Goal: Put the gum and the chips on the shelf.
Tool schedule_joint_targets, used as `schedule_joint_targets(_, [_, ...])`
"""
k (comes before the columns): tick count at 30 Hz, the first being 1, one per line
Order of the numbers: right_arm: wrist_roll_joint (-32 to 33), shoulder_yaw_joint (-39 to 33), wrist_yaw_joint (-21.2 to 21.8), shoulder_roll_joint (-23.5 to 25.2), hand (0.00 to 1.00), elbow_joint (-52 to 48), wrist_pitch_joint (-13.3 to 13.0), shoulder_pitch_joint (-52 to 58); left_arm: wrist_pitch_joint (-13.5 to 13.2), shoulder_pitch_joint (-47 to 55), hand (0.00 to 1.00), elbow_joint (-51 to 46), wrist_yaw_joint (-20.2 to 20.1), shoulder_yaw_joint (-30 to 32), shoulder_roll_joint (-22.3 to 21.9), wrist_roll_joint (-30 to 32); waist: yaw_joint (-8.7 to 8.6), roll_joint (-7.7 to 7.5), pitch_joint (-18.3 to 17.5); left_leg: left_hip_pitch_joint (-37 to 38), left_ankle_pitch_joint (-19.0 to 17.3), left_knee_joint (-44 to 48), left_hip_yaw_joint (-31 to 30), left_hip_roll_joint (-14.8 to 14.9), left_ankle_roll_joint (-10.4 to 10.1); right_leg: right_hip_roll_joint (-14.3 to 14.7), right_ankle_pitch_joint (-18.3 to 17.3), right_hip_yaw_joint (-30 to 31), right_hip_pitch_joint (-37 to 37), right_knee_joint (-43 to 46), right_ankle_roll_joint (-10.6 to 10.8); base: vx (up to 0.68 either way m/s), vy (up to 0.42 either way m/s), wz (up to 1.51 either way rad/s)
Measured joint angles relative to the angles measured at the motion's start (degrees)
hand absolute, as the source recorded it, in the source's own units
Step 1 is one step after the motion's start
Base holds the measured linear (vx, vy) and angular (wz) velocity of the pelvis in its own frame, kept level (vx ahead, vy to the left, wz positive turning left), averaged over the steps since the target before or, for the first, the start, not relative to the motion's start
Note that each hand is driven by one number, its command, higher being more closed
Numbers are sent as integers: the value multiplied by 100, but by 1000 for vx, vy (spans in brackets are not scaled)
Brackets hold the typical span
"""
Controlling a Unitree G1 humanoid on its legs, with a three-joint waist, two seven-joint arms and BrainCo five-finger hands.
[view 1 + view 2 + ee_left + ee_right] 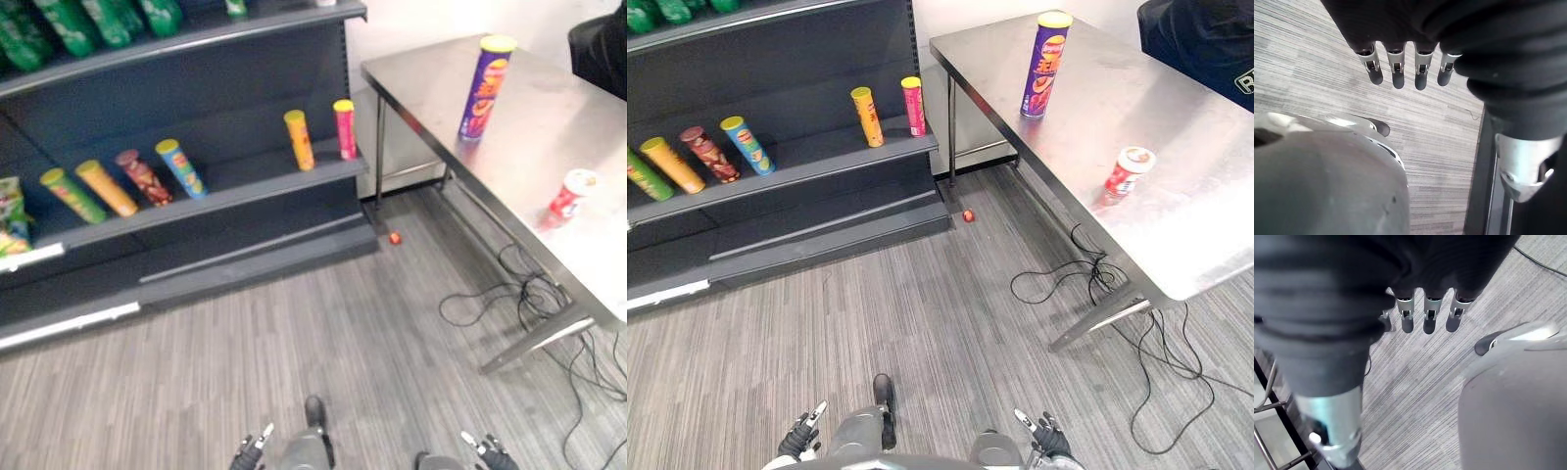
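A tall purple chips can (486, 86) with a yellow lid stands upright near the far end of the steel table (549, 127) on the right. A small red and white gum canister (1129, 170) stands nearer on the same table, close to its front edge. The dark grey shelf (245, 191) is to the left. My left hand (803, 436) and right hand (1048, 439) hang low at my sides, far from the table. In the wrist views the left fingers (1397, 68) and the right fingers (1430, 313) point straight down over the floor, open and holding nothing.
Several chips cans (299, 139) lean or stand on the middle shelf board, with green bottles (69, 24) on the board above. A small red thing (395, 237) lies on the floor by the shelf corner. Cables (509, 289) loop under the table. A person in dark clothing (600, 49) is behind it.
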Motion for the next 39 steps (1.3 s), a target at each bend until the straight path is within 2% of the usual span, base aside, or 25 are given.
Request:
schedule_joint_targets(1, [-14, -48, 22, 132, 0, 129, 11, -3, -12, 102, 0, 49, -3, -26, 126, 5, -18, -165, -256, -106, -215, 201, 106, -205, 245, -172, 46, 162, -19, 32, -9, 490, 320, -30])
schedule_joint_targets(2, [-40, -134, 20, 250, 0, 176, 13, 3, 3, 91, 0, 96, -1, -113, 261, 13, -148, -347, -399, -85, -420, 293, 149, -391, 349, -265, 173, 172, -70, 304, -4, 481, 279, -19])
schedule_joint_targets(3, [-113, -152, 20, 261, 0, 190, 19, 0, 12, 90, 0, 103, 2, -180, 309, 20, -158, -389, -430, -19, -493, 300, 211, -465, 393, -334, 280, 214, -156, 454, 19, 453, 286, -12])
schedule_joint_targets(4, [-248, -251, 22, 262, 0, 204, 24, -3, 24, 56, 0, 175, 5, -291, 347, 37, -137, -404, -440, 147, -581, 259, 316, -542, 410, -386, 414, 417, -297, 830, 28, 393, 289, -45])
schedule_joint_targets(5, [-319, -376, 22, 268, 0, 201, 24, -10, 59, 9, 0, 309, 7, -362, 356, 86, -105, -365, -426, 460, -692, 124, 516, -594, 486, -395, 635, 663, -583, 1588, -59, 446, 334, -73])
schedule_joint_targets(6, [-348, -489, 21, 262, 0, 183, 22, -28, 96, 22, 0, 352, 14, -480, 375, 160, -103, -278, -387, 794, -715, 42, 763, -618, 666, -375, 950, 799, -988, 2579, -27, 341, 238, -69])
schedule_joint_targets(7, [-349, -507, 18, 260, 0, 180, 18, -39, 103, 26, 0, 374, 19, -539, 391, 186, -127, -270, -372, 951, -733, 11, 895, -615, 747, -357, 1012, 772, -1173, 3106, 28, 301, 188, -63])
schedule_joint_targets(8, [-347, -512, 10, 258, 0, 185, 28, -29, 105, 39, 0, 401, 31, -712, 432, 199, -166, -251, -350, 1270, -750, -16, 1069, -640, 793, -328, 995, 514, -1442, 3910, 15, 274, 132, -51])
schedule_joint_targets(10, [-342, -485, 6, 217, 0, 176, 26, -21, 102, 41, 0, 425, 30, -906, 428, 230, -178, -169, -324, 1774, -772, -219, 1276, -659, 823, -381, 793, -375, -1627, 4390, -246, 290, 102, -54])
schedule_joint_targets(11, [-336, -458, -1, 166, 0, 164, 24, -73, 105, 33, 0, 420, 21, -987, 402, 269, -195, -96, -301, 2109, -770, -494, 1453, -658, 820, -532, 627, -1461, -1733, 4237, -504, 245, 61, -44])
schedule_joint_targets(14, [-333, -463, -11, 153, 0, 158, 16, -140, 117, -19, 0, 429, 20, -934, 392, 268, -196, -93, -260, 2291, -766, -637, 1613, -657, 814, -724, 612, -2543, -1724, 3387, -529, 235, -2, -34])
schedule_joint_targets(15, [-335, -460, -12, 153, 0, 160, 15, -192, 130, -21, 0, 428, 15, -879, 385, 268, -185, -122, -230, 2315, -767, -656, 1688, -674, 810, -750, 771, -2989, -1666, 2491, -407, 281, -116, -53])
schedule_joint_targets(16, [-338, -465, -13, 164, 0, 166, 15, -257, 164, -51, 0, 433, 11, -775, 356, 290, -181, -180, -144, 2426, -753, -739, 1738, -716, 707, -644, 820, -3355, -1470, 1788, -489, 217, -134, -62])
schedule_joint_targets(19, [-333, -469, 0, 56, 0, 171, 3, -462, 228, -125, 0, 546, -9, -723, 211, 458, -201, 114, 41, 2501, -756, -1048, 1808, -556, 454, -43, 901, -3321, -1225, 871, -619, 157, -154, -62])
schedule_joint_targets(20, [-334, -505, -10, 19, 0, 187, 18, -476, 226, -131, 0, 542, -14, -668, 155, 461, -195, 176, 60, 2531, -763, -1120, 1802, -523, 383, 64, 911, -3275, -1213, 759, -635, 102, -97, -38])
schedule_joint_targets(24, [-334, -519, -5, 57, 0, 185, 46, -283, 227, -115, 0, 517, -68, -400, 130, 460, -173, 91, 72, 2711, -817, -1148, 1769, -435, 276, 259, 911, -3281, -869, 379, -641, 19, -38, 0])
schedule_joint_targets(27, [-330, -516, -3, 62, 0, 180, 47, -302, 231, -126, 0, 422, -103, -397, 133, 445, -178, 98, 45, 2547, -1094, -1093, 1792, -367, 226, 426, 1141, -3286, -850, -83, -656, -60, 65, -3])
schedule_joint_targets(31, [-283, -474, 4, 96, 0, 180, 156, -291, 240, -168, 0, 417, -72, -402, 228, 443, -185, -9, 33, 2386, -1139, -964, 2029, -369, 192, 359, 1112, -3161, -1214, 179, -724, 20, 43, -22])
schedule_joint_targets(33, [-212, -380, 3, 107, 0, 187, 167, -267, 272, -110, 0, 416, -41, -404, 285, 444, -196, -59, 29, 2314, -1186, -382, 2226, -300, -52, 253, 803, -3029, -1296, 500, -749, 100, -23, -43])
schedule_joint_targets(34, [-182, -295, 2, 101, 0, 198, 166, -228, 296, -119, 0, 394, -22, -407, 312, 444, -198, -116, 3, 2127, -1227, 297, 2266, -162, -117, 230, 696, -2918, -1292, 588, -784, 142, -155, -51])
schedule_joint_targets(35, [-129, -266, 5, 68, 0, 210, 164, -198, 302, -119, 0, 266, -1, -411, 297, 438, -203, -123, 3, 1726, -1190, 1673, 2251, 233, -133, 270, 663, -2767, -1164, 517, -816, 169, -179, -83])
schedule_joint_targets(36, [-99, -226, 3, -42, 0, 210, 163, -197, 300, -109, 0, 176, 2, -409, 192, 391, -173, 62, 54, 1434, -947, 2827, 2216, 691, 123, 453, 642, -2563, -1004, 430, -847, 188, -168, -96])
schedule_joint_targets(37, [-95, -225, -1, -88, 0, 207, 159, -193, 301, -85, 0, 179, 7, -387, 126, 355, -174, 121, 92, 1299, -716, 3334, 2104, 905, 428, 563, 620, -2423, -908, 399, -882, 209, -40, -126])
schedule_joint_targets(38, [18, -234, -16, -120, 0, 203, 158, -147, 299, -6, 0, 191, 6, -372, 99, 188, -166, 206, 95, 1057, -24, 4017, 1766, 1016, 622, 701, 581, -2072, -705, 325, -924, 302, 0, -138])
schedule_joint_targets(39, [39, -251, -17, -104, 0, 174, 157, -118, 281, 1, 0, 172, 3, -364, 62, 132, -159, 240, 71, 749, 87, 4455, 1299, 944, 404, 745, 551, -1777, -620, 309, -970, 314, 13, -146])
